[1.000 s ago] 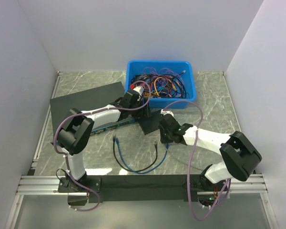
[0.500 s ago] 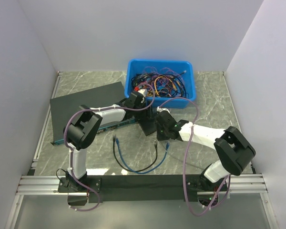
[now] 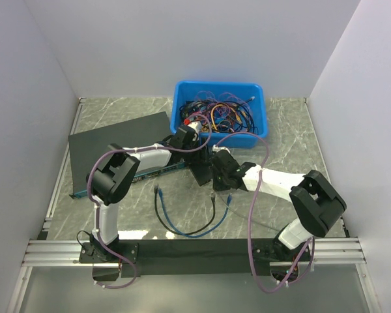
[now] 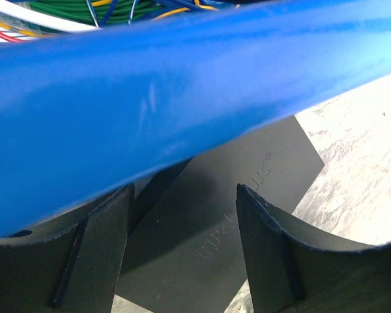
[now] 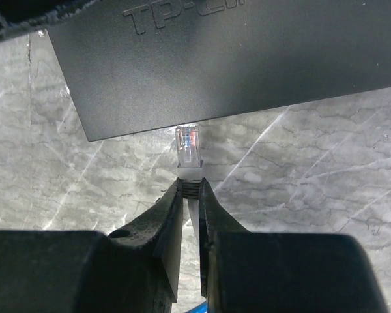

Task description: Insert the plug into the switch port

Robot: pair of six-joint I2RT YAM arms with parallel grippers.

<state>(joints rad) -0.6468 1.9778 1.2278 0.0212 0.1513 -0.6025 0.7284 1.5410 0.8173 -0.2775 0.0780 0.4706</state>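
The plug (image 5: 188,146), judged light and brittle, is pinched behind its clear body by the closed right fingers (image 5: 171,218).

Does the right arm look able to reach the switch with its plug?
Likely yes: the right pincer holds the plug with its tip at the switch edge, and nothing lies between them.

**Camera set-up: one overhead, two wrist**

Top external: fixed, high behind the arm bases, looking down and forward over the whole table (image 3: 293,124).
Left wrist: very near, looking past the left gripper (image 4: 182,190) at the blue bin (image 4: 182,98) wall and the black box (image 4: 247,195).
Right wrist: near, looking along the right gripper (image 5: 190,186) at the plug (image 5: 188,145) and the box edge.
All three views share the box.
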